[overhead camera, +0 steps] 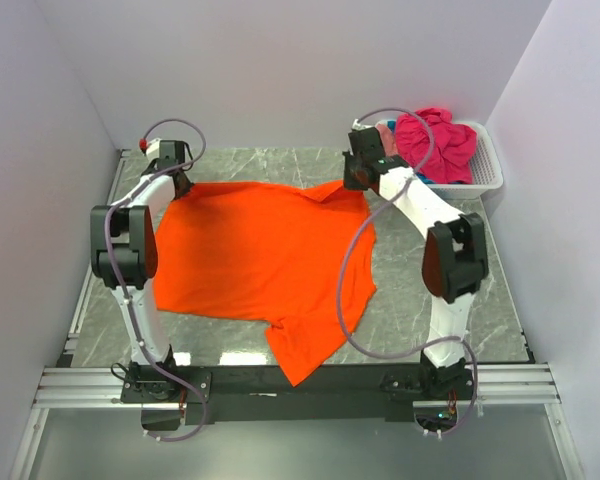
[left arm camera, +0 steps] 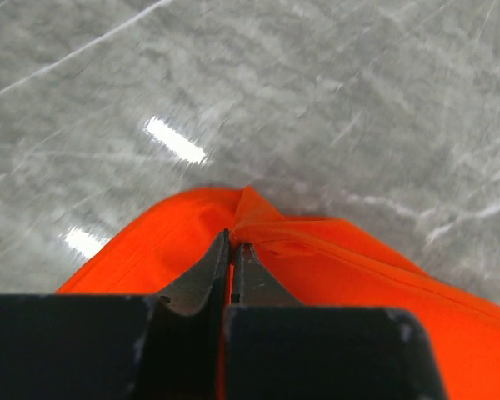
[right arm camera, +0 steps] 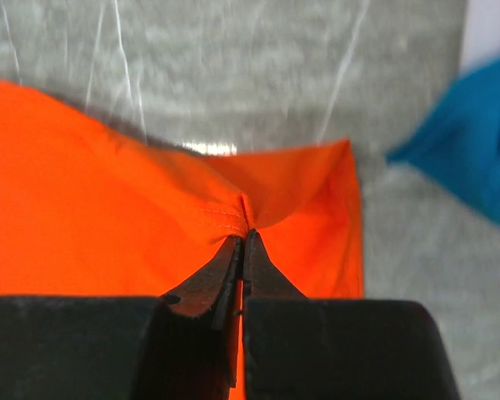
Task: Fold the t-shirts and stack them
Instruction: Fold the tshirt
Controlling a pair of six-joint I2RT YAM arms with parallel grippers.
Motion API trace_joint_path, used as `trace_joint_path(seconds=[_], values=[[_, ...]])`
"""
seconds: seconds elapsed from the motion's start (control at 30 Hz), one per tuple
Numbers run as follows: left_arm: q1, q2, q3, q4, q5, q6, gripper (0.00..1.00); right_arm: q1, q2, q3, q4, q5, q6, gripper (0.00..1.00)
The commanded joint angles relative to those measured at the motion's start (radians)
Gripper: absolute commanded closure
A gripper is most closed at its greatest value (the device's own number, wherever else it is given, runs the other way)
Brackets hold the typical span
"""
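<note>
A large bright orange t-shirt point(overhead camera: 260, 260) lies spread over the grey marble table, one sleeve hanging toward the near edge. At its far left corner my left gripper point(overhead camera: 180, 185) is shut on the cloth; the left wrist view shows the orange t-shirt point(left arm camera: 333, 267) pinched between the closed tips of the left gripper point(left arm camera: 233, 243). My right gripper point(overhead camera: 358, 182) is shut on the far right corner, where the orange t-shirt point(right arm camera: 108, 217) bunches at its hem in the closed right gripper point(right arm camera: 243, 237). More t-shirts, magenta point(overhead camera: 435, 145) and teal point(right arm camera: 475, 158), sit in the basket.
A white slatted plastic basket point(overhead camera: 485, 170) stands at the back right corner, close behind the right arm. White walls close in the table on the left, back and right. An aluminium rail point(overhead camera: 300, 385) runs along the near edge.
</note>
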Motion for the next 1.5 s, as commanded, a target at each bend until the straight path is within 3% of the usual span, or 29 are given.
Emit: trace_joint_path(seconds=[0.0,0.2,0.3,0.53,0.8,0.97,1.13,1.47], values=[[0.0,-0.122,-0.08,0.027,-0.015,0.026,1.0,-0.004,-0.153,-0.1,0.005,-0.057,0.049,1.0],[0.0,-0.172,-0.14,-0.017,0.008,0.133,1.0,0.005,-0.303,-0.281,-0.001,-0.096,0.075,1.0],[0.0,-0.181,-0.139,-0.011,0.062,0.266,1.0,0.008,-0.363,-0.348,-0.021,-0.09,0.091,1.0],[0.001,-0.221,-0.12,0.049,0.103,0.616,1.0,0.017,-0.464,-0.419,-0.051,-0.121,0.094,1.0],[0.001,-0.184,-0.017,0.049,0.154,0.79,1.0,0.019,-0.466,-0.421,-0.065,-0.127,0.089,1.0],[0.001,-0.166,0.007,0.052,0.148,0.811,1.0,0.017,-0.451,-0.398,-0.068,-0.099,0.079,1.0],[0.001,-0.196,-0.079,0.079,0.148,0.781,1.0,0.019,-0.443,-0.399,-0.073,-0.118,0.097,1.0],[0.001,-0.21,-0.174,0.06,0.013,0.659,1.0,0.028,-0.506,-0.51,-0.081,-0.17,0.132,1.0]])
